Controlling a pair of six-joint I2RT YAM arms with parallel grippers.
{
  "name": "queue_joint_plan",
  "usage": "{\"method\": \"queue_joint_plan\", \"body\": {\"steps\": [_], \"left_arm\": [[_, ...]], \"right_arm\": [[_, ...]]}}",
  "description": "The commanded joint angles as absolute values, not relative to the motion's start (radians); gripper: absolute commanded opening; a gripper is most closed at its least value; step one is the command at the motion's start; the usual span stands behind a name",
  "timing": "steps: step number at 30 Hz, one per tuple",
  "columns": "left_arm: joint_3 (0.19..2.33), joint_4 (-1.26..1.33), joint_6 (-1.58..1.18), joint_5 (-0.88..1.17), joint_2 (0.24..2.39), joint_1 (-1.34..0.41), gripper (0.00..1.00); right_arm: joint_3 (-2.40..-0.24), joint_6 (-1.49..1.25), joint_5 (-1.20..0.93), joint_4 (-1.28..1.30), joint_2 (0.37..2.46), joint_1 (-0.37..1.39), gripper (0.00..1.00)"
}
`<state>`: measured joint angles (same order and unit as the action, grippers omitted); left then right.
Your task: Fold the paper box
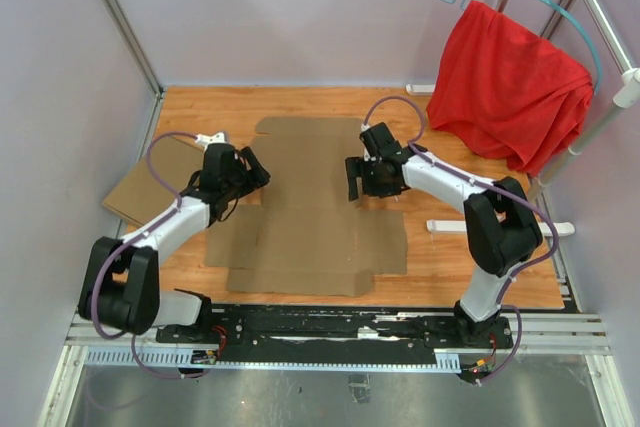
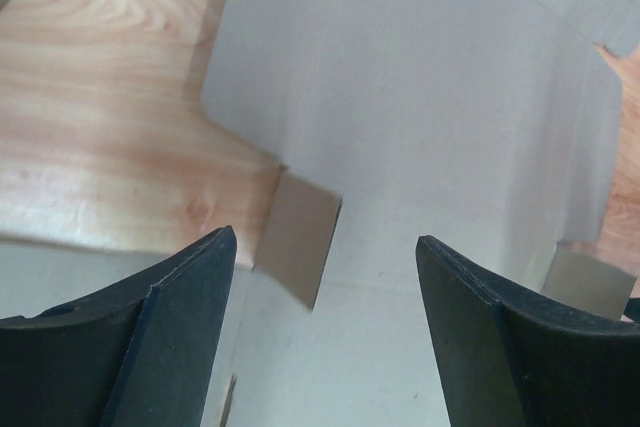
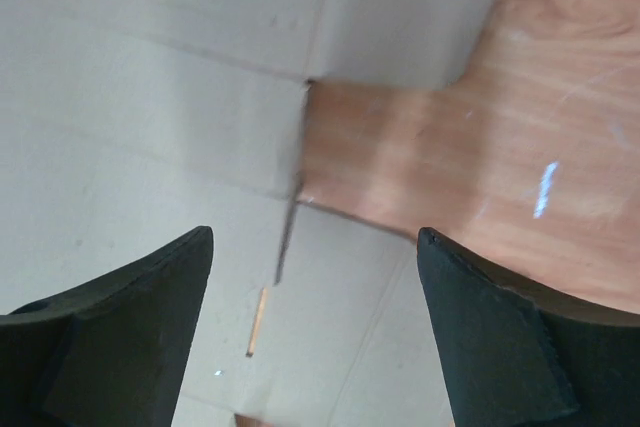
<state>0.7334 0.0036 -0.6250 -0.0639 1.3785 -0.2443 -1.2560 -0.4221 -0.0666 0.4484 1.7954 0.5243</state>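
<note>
Two pairs of jaws spread wide, paper box flat beneath both

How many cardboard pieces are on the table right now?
2: the paper box lying flat in the middle, and a second cardboard piece at the left edge, partly hidden under the left arm.

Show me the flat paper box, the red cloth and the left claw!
paper box (image 1: 310, 217): top view, on its flat middle panel.
red cloth (image 1: 505, 92): top view, on the middle of the hanging cloth.
left claw (image 2: 325, 237): left wrist view, midway between its two open fingertips.
</note>
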Motion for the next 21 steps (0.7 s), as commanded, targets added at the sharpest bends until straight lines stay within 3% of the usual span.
{"method": "queue_joint_plan", "body": {"steps": [1,2,5,8,14,21], "left_arm": [[0.635,-0.037,-0.627,-0.092,1.257,-0.245,0.79],[0.614,-0.041,-0.631,-0.09,1.229,-0.245,0.79],[0.552,-0.054,-0.635,-0.089,1.15,-0.245,0.78],[0.529,-0.084,-0.628,-0.093,1.092,-0.245,0.78],[0.515,-0.144,-0.624,-0.08,1.026,-0.245,0.78],[0.512,-0.166,-0.615,-0.083,0.999,-0.245,0.78]], "right_arm": [[-1.2,-0.48,-0.006,0.431,1.729,0.589,0.82],[-1.201,-0.484,-0.005,0.426,1.737,0.595,0.78],[-1.229,-0.481,-0.022,0.43,1.796,0.596,0.41],[-1.286,-0.474,0.007,0.465,1.848,0.596,0.25],[-1.425,-0.41,0.134,0.579,1.92,0.596,0.07],[-1.59,-0.358,0.207,0.652,1.975,0.573,0.05]]}}
